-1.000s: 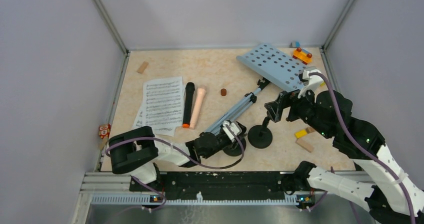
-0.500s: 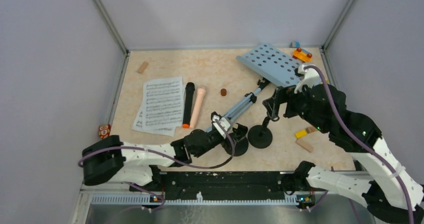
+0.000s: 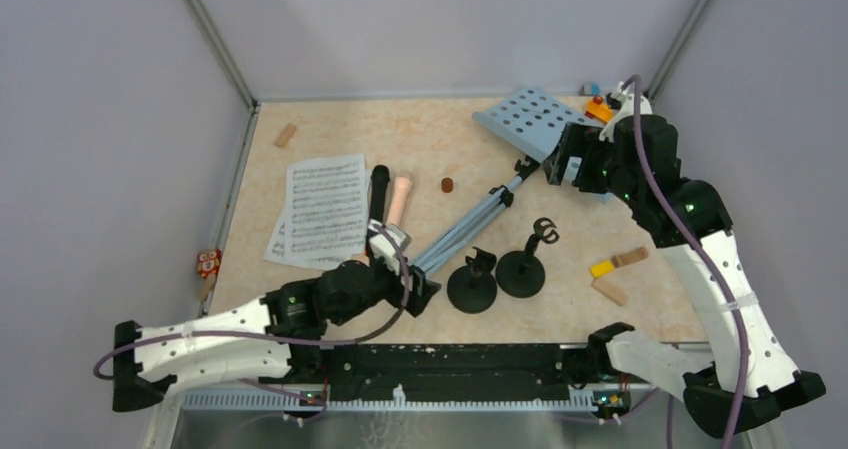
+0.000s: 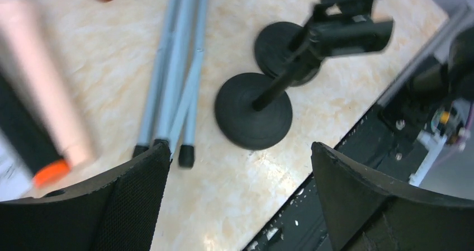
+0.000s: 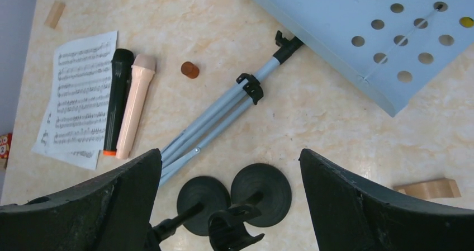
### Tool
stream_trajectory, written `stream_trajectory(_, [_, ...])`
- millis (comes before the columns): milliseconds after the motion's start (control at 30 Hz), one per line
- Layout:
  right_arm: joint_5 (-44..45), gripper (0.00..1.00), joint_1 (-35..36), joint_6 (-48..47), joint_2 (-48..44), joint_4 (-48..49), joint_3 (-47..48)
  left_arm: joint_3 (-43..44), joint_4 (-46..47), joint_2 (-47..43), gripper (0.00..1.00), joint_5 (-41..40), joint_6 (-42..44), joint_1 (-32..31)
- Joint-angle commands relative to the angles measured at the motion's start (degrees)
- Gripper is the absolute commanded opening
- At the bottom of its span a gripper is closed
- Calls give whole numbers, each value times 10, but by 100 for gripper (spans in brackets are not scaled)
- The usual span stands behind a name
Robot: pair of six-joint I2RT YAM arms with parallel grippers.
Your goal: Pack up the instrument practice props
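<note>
Left gripper (image 4: 239,157) open, empty, by mic holders (image 4: 254,110); right gripper (image 5: 230,162) open, empty, near music rack (image 5: 363,33).

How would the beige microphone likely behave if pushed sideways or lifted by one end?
Lying flat and cylindrical, the beige microphone would probably roll if nudged away from the black microphone beside it. It looks rigid, so it should stay straight when lifted. Its smooth, rounded body might slip in a loose pinch.
</note>
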Motion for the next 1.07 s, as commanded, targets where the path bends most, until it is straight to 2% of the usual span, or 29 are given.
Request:
stream_trajectory(0, [1,92,-39,13,-38,14,10,106,-258,-91,99,-180,-199,-1])
stream_trajectory(67, [28,92,-42,13,-68,14,-7,133,-315,-140,99,-237,-231,0])
stream_trajectory(200, [52,92,-42,6,-155,38,-64,152,-325,-227,99,-304,-199,-1])
stream_trajectory(367, [66,92,-42,-21,-294,97,-157,193,-423,-219,99,-382,-215,-1])
stream_trajectory(533, [77,92,-41,-52,-407,127,-227,183,-424,-191,99,-390,-194,-1])
stream_trajectory(733, [72,91,-41,-81,-513,171,-294,121,-312,-214,99,-353,-87,-1])
stream_trajectory(1033, [86,91,-41,-104,-560,178,-350,127,-308,-204,99,-343,-78,-1])
